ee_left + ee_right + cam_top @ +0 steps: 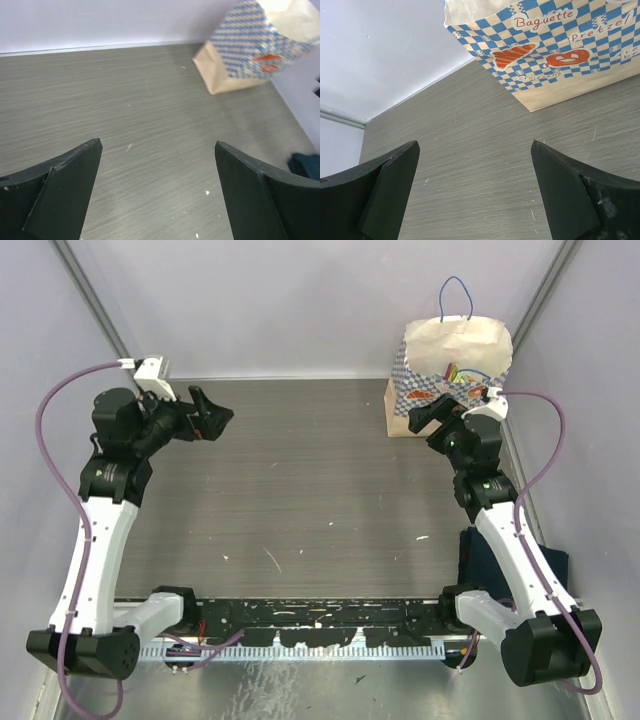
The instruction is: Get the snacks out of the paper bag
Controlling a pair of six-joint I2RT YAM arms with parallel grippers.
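Paper bag [455,375] stood upright on the desk [300,490], in its far right corner, close to the back wall. Thin blue cord handles [457,295] rose above the bag's open rim. Top view reached a little inside the bag, where green, yellow and red items, likely the snacks, could be seen. Lower band of the bag was blue-white checkered; the right wrist view showed the printed words "Baguette", "Pretzel" and "Croissant" with orange-red pictures of a croissant and a pretzel. Right end effector [422,418] sat just in front of the bag's base, fingers spread wide, nothing between them, pointed at the checkered band; bare desk showed between the fingers and the bag, so no contact. Left end effector [212,408] was well apart from the bag, toward the opposite side of the desk, fingers likewise spread and holding nothing; its wrist view caught the bag at upper right. A dark blue cloth [490,550] lay on the near side of the bag, beside the right arm. Small white specks were scattered over the desk between the bag and the arm bases.
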